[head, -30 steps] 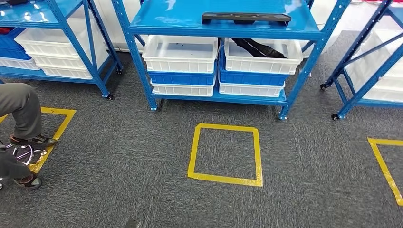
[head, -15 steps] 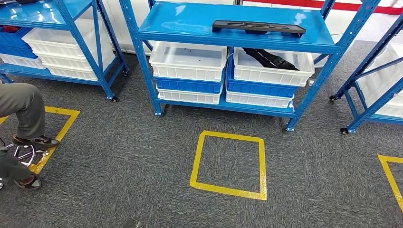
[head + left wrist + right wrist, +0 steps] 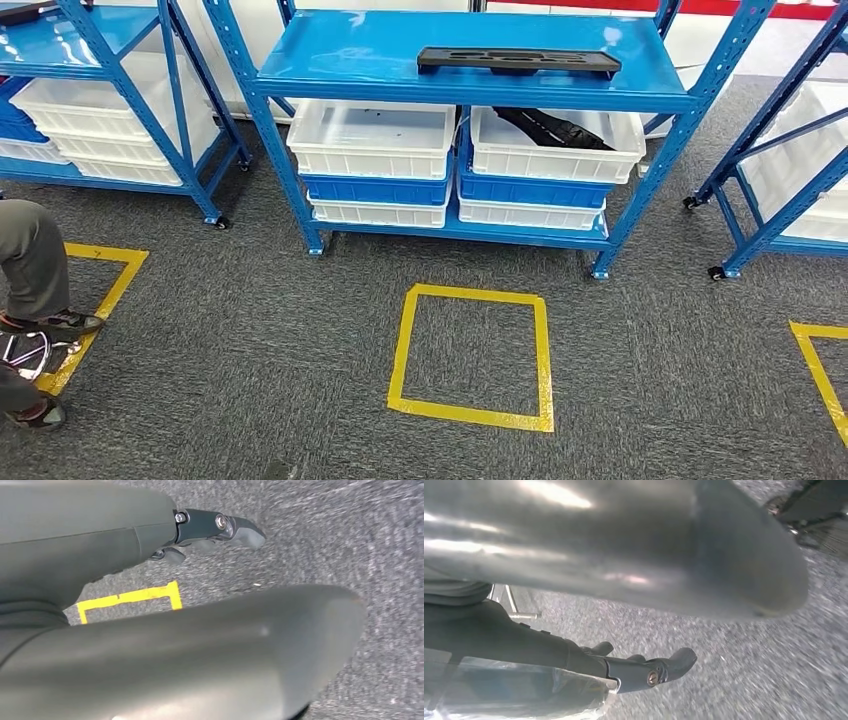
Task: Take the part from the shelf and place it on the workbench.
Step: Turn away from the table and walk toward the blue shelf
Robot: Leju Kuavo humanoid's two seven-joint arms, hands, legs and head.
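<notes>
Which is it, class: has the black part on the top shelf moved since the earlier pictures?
No. The black part keeps its spot on the shelf, right of centre; the whole scene shifted, so the camera moved.

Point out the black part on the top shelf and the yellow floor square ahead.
black part (image 3: 518, 61): head view, middle of its top face.
yellow floor square (image 3: 469, 414): head view, near tape edge.
</notes>
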